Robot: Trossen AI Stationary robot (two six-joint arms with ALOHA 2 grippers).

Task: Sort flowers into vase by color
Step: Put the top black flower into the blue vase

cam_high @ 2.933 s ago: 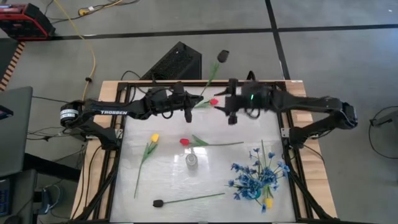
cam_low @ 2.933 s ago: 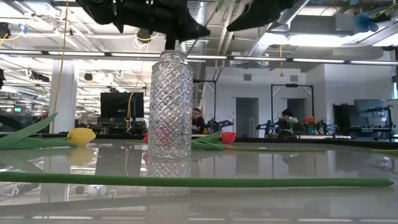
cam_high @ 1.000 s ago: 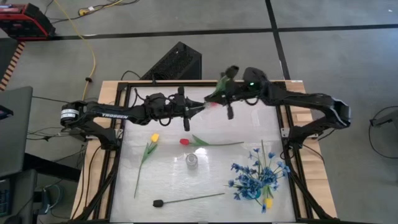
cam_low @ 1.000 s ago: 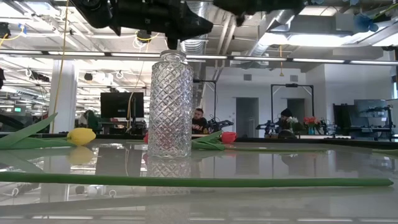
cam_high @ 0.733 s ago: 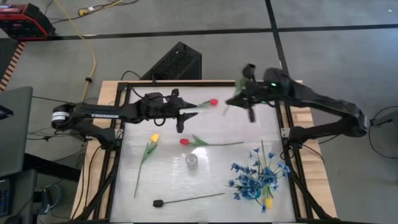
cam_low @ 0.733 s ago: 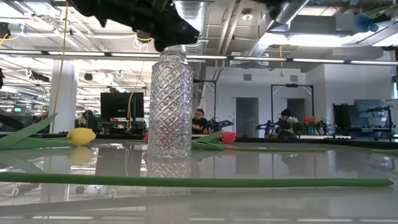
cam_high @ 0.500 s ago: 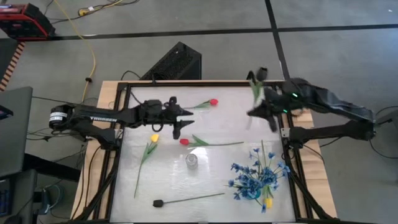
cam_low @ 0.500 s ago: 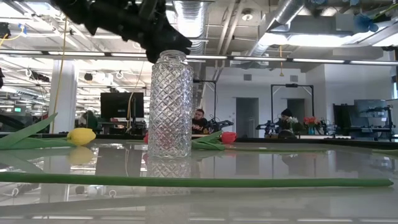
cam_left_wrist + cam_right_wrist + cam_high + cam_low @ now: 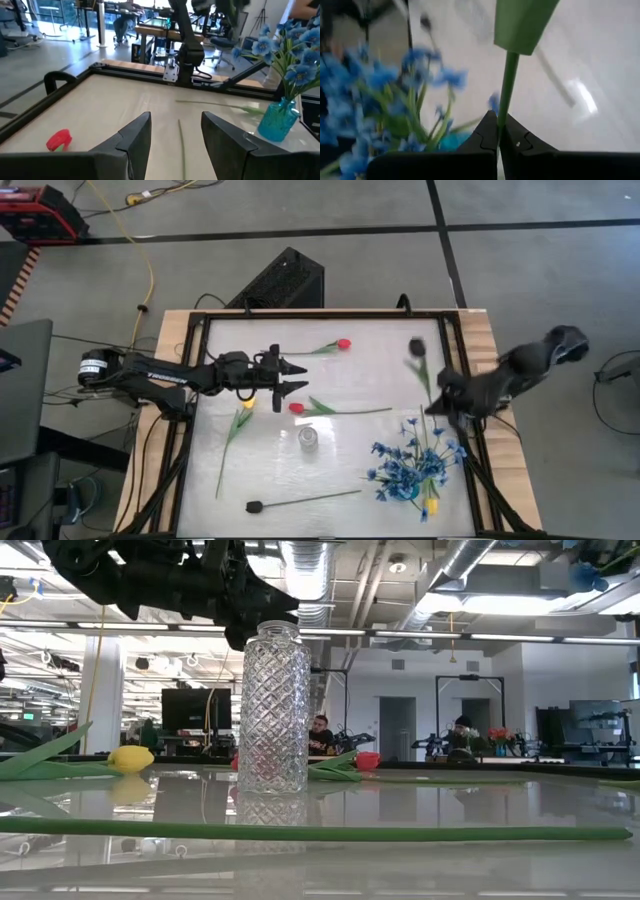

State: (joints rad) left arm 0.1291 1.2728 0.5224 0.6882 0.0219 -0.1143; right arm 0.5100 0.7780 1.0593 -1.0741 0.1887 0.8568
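Observation:
My right gripper (image 9: pixel 437 402) is shut on a black-headed flower (image 9: pixel 416 347) above the table's right side, just far of the blue vase (image 9: pixel 408 492), which holds the blue sprays (image 9: pixel 412 462) and a yellow bloom (image 9: pixel 431 505). My left gripper (image 9: pixel 296 378) is open and empty, between a red tulip (image 9: pixel 343 343) and another red tulip (image 9: pixel 296 408), both lying flat. A yellow tulip (image 9: pixel 247 402) and a second black-headed stem (image 9: pixel 255 506) also lie flat. A clear glass vase (image 9: pixel 308 438) stands upright mid-table. My right gripper pinches the flower's green stem (image 9: pixel 506 107) between its two fingers (image 9: pixel 487 131), below a green leaf (image 9: pixel 520 22). The stem runs on past the fingertips. The flower is lifted clear of the table, its black head toward the far edge.
The table has a black frame rail (image 9: pixel 455 340) around its white top. In the low view the glass vase (image 9: pixel 272 710) stands centre, with a long green stem (image 9: pixel 300 832) lying across the near foreground. People sit at desks in the room behind.
My right gripper has swung from the far middle toward the table's right edge and nearer, toward the blue vase, carrying the black-headed flower, which has turned about with it. My left gripper has drawn back toward the table's left and near side, away from the far red tulip.

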